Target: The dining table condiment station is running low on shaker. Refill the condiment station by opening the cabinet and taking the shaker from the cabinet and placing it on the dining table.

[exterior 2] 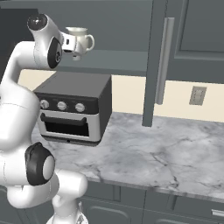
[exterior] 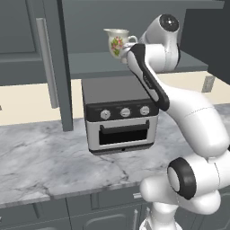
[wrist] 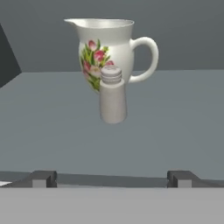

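One step is looking done: the cabinet (exterior: 54, 67) is standing open. The gripper (wrist: 111, 178) is reaching in, jaws spread wide and empty, toward the shaker (wrist: 112, 96) standing just before the pitcher (wrist: 109, 48). Grasping and carrying to the dining table are remaining.

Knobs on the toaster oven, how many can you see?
3, in a row across the toaster oven front panel above its door: left knob, middle knob, right knob. None looks hidden.
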Robot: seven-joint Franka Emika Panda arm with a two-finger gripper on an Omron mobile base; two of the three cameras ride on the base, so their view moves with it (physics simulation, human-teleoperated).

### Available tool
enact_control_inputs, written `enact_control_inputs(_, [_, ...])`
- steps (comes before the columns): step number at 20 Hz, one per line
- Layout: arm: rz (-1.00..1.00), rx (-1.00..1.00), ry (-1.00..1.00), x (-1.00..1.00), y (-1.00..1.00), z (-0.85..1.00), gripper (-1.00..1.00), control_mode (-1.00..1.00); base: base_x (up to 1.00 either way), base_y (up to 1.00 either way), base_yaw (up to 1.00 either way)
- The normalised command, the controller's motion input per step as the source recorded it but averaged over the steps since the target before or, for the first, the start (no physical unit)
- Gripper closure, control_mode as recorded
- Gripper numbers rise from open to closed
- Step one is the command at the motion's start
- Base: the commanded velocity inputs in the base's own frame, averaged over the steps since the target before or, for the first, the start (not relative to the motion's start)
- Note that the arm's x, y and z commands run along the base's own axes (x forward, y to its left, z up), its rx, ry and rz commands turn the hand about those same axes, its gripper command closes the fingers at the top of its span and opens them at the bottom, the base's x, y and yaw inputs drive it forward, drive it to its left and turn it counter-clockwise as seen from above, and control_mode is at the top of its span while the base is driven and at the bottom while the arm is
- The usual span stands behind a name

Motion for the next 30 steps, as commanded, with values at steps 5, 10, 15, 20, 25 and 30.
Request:
enact_control_inputs(5, [0.0,0.0,0.0,0.19,0.02,-0.08,-1.0,-1.0,0.0,0.0,0.0])
enact_control_inputs(10, [0.0,0.0,-0.01,0.2,0.0,-0.08,-1.0,-1.0,0.0,0.0,0.0])
enact_control_inputs(15, [0.0,0.0,-0.01,0.16,0.0,0.0,-1.0,-1.0,0.0,0.0,0.0])
enact_control_inputs(20, [0.0,0.0,-0.01,0.15,0.0,0.0,-1.0,-1.0,0.0,0.0,0.0])
enact_control_inputs(25, [0.0,0.0,-0.01,0.17,0.0,0.0,-1.0,-1.0,0.0,0.0,0.0])
enact_control_inputs(30, [0.0,0.0,-0.01,0.2,0.0,0.0,-1.0,-1.0,0.0,0.0,0.0])
